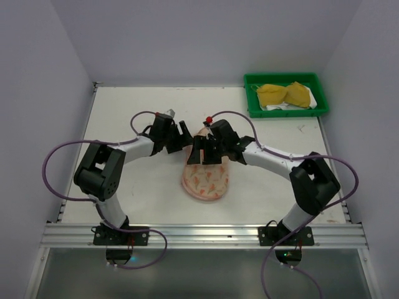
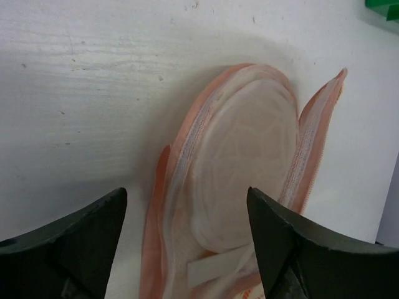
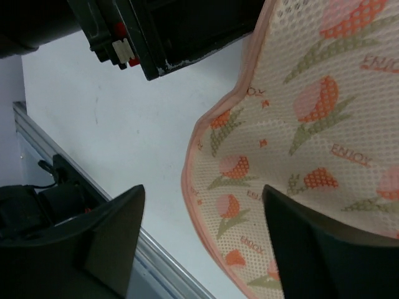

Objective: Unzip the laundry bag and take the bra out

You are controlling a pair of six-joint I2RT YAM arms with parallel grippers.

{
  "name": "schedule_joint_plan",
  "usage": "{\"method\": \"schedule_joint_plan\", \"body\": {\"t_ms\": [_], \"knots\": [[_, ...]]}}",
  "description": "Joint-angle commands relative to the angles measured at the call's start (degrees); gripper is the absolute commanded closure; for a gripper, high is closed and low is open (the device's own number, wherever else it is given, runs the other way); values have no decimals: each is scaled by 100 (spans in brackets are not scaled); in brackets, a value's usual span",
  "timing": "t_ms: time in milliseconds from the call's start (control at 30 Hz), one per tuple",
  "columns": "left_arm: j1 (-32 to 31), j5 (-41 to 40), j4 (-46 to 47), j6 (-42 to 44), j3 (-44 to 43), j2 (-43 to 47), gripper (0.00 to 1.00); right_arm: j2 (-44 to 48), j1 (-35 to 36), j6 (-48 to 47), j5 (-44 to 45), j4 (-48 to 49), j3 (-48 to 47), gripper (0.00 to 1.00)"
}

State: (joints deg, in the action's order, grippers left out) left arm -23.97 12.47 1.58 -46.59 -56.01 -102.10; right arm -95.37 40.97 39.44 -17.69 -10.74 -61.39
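Observation:
The laundry bag (image 1: 206, 180) lies in the middle of the table, cream mesh printed with orange-red flowers (image 3: 293, 143). In the left wrist view its pink zip rim (image 2: 187, 137) stands parted around a pale rounded cup shape (image 2: 249, 149). I cannot tell whether that shape is the bra or the lining. My left gripper (image 1: 187, 138) (image 2: 186, 193) hangs open over this parted far end, holding nothing. My right gripper (image 1: 207, 149) (image 3: 202, 190) is open too, above the bag's printed edge, with one finger over the mesh and one over bare table.
A green plastic tray (image 1: 252, 99) at the back right holds two yellow padded pieces (image 1: 285, 94) on white cloth. The left arm's black wrist (image 3: 174, 25) sits close beside the right gripper. A metal rail (image 1: 199, 235) runs along the table's near edge.

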Motion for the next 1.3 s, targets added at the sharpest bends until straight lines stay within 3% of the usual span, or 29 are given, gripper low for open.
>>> {"method": "schedule_joint_plan", "body": {"t_ms": [0,133,400,533,767,1000,1167,1267], "knots": [[137,-472,-376,290,-77,630,18,807,7,-568,599,-375,-470,17],[549,-693,-843,510,-51,1086,9,1362,-89,-946,1355,-876,-699,2],[1367,-1211,-1687,1212,82,2420,4,2549,-957,-1404,2900,-1667,-717,1],[1491,-1835,-2161,1670,-120,3248,0,3592,-1407,-1570,3831,-1992,-647,1],[1526,-2897,-2865,2320,-629,4610,0,5306,-1487,-2010,5380,-2020,-330,1],[1526,-3303,-3129,2768,-1263,5858,0,6371,-1478,-2950,5461,-1501,-137,1],[1518,-4101,-3252,2936,-1439,6229,0,6707,-1487,-3091,5575,-1360,-216,1],[1518,-4147,-3200,2901,-1396,6352,0,6935,-1487,-3206,5593,-1238,-146,1]]}}
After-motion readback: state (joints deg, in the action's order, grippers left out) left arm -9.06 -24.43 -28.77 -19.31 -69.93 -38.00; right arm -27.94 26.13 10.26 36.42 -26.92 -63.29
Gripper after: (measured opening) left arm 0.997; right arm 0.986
